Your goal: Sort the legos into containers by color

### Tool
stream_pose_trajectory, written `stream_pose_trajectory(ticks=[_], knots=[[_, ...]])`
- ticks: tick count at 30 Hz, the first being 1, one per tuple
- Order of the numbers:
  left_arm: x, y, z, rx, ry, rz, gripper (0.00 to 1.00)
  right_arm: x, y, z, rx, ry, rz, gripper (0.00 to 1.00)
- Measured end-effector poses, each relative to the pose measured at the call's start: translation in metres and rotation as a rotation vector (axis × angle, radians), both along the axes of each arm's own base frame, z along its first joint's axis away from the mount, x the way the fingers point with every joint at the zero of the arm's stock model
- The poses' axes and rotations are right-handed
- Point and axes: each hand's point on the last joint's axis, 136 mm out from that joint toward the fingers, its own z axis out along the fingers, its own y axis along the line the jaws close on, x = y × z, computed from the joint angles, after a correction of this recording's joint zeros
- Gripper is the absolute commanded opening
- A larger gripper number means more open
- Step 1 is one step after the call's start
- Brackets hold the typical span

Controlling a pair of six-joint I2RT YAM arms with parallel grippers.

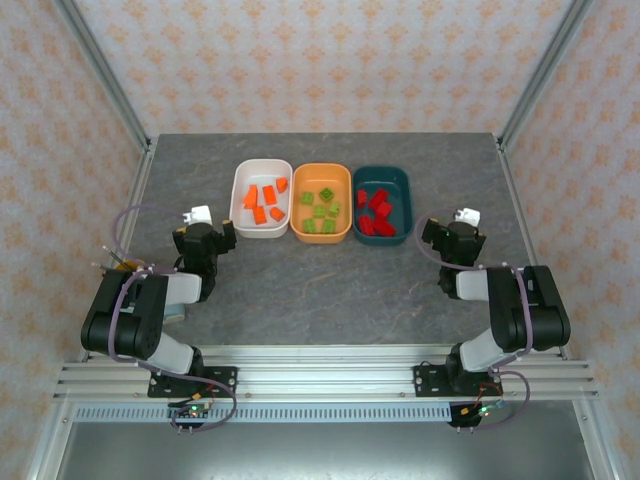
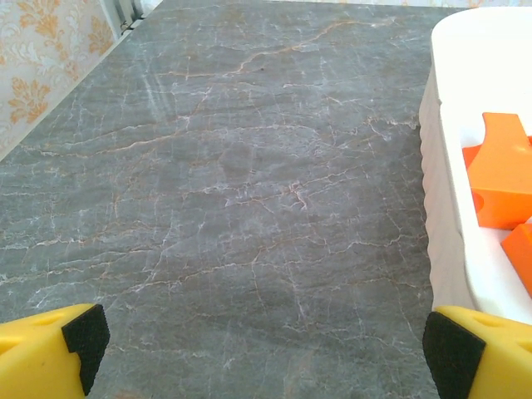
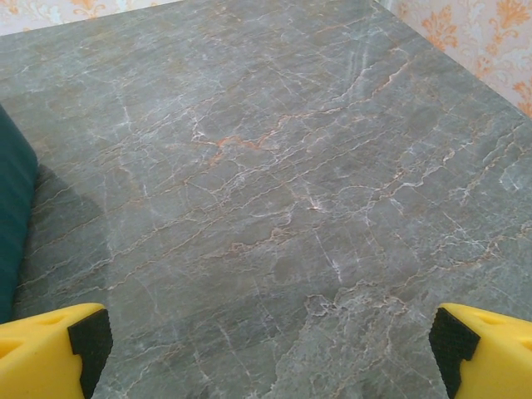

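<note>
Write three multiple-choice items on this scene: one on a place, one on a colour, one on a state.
1. The orange tub stands: A. leftmost B. in the middle C. rightmost.
2. Legos in the teal tub are: A. green B. orange C. red.
3. The left jaws are: A. open, empty B. shut on a lego C. clamping a tub rim.
Answers: B, white tub on its left and teal on its right; C, only red pieces lie in it; A, pads stand wide apart over bare table.
</note>
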Motion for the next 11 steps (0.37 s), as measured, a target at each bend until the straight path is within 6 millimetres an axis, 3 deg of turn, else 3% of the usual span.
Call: stream_pose_trajectory(ticks=[11], knots=[[0.0, 0.0006, 0.0003, 0.001, -0.001, 0.003, 1.0, 0.0022, 0.0011, 0.0028, -0.008, -0.006, 0.007, 0.99]])
